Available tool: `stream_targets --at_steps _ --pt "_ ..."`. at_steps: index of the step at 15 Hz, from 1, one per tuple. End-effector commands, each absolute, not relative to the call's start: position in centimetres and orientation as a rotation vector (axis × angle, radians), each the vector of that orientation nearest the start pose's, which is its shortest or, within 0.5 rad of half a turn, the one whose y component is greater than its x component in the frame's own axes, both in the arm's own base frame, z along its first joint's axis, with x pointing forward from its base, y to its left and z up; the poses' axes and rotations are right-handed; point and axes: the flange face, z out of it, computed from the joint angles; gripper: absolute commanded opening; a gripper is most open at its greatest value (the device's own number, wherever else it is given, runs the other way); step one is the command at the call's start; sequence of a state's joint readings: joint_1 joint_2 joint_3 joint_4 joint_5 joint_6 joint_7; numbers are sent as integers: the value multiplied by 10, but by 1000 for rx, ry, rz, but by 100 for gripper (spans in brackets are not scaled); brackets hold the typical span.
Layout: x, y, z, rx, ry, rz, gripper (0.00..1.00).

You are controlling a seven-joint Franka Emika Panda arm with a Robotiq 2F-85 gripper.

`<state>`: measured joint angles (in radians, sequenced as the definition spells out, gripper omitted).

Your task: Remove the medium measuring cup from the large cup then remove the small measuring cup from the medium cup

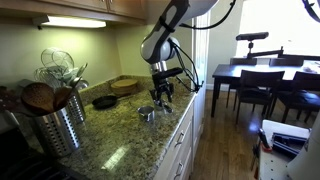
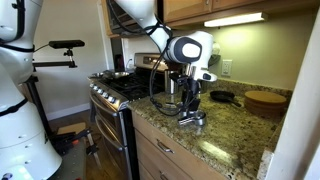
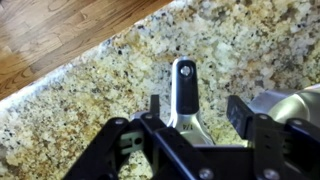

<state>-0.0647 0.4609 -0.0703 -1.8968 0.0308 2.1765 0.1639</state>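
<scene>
Spread pincer [image 3: 197, 108] astride cup handle [image 3: 184, 85], near counter edge [image 3: 90, 75]

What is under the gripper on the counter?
Under the gripper, a flat steel measuring-cup handle shows on the granite counter, between the open fingers. Its bowl is covered by the gripper, so which cup it is, or anything nested inside, cannot be seen.

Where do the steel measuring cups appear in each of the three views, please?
Exterior view: measuring cups mid-frame on the granite counter.
Exterior view: measuring cups just right of centre, near the counter edge beside the stove.
Wrist view: bottom centre, one handle pointing up the frame.
Shared landmark: the open gripper directly above them.
</scene>
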Motion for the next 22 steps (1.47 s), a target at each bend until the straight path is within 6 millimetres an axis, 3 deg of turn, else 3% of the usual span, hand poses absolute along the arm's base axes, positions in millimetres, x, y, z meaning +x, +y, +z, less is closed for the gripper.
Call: stream_targets --at_steps 1,9,10,12,21,22 --pt "598 -78 246 -3082 506 263 99" --pt "596 -76 248 -3075 514 276 97" --pt "595 -76 247 -3075 514 278 74" --pt "592 -77 245 -3071 522 285 70" --pt "587 -76 241 -3064 533 305 8" --pt "587 -76 242 -3065 534 305 8"
